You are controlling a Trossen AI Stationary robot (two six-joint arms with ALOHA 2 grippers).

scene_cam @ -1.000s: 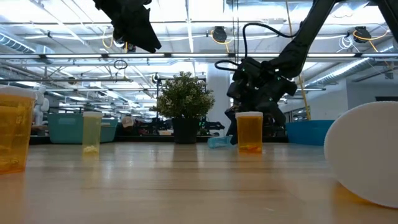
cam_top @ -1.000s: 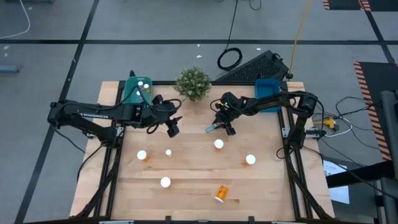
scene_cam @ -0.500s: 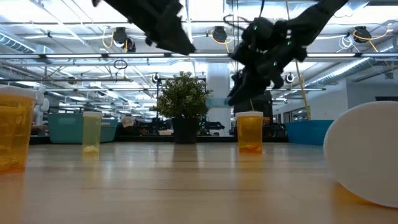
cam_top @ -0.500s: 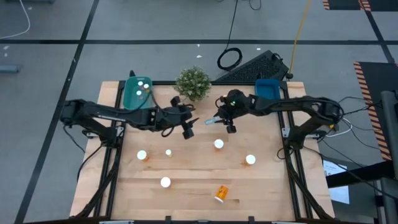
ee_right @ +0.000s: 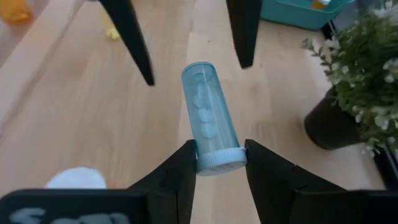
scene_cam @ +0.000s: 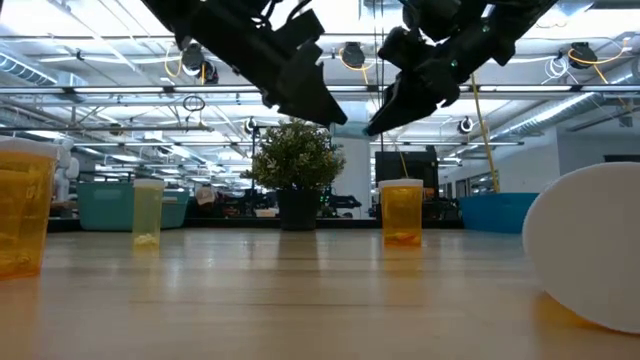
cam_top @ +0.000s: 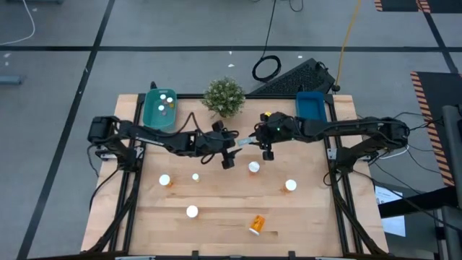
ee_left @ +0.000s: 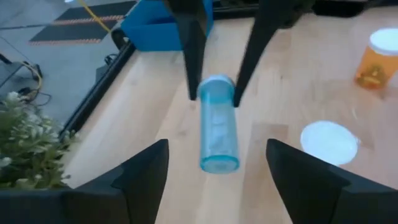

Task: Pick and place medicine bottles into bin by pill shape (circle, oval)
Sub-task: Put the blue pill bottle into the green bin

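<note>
My right claw (ee_right: 214, 163) is clamped on the cap end of the light blue bottle (ee_right: 208, 118), held aloft just in front of the potted plant (cam_top: 224, 95). The bottle's long axis runs level, straight out from my right claw toward my left claw (ee_left: 217, 158), whose fingers are spread apart, facing its free end. My left claw is the nearer taker; I judge a handover comes next, bound for the teal bin (cam_top: 160, 107) beside the plant.

Two dark jointed arms, black cabling, slim tapering black jaws.
</note>
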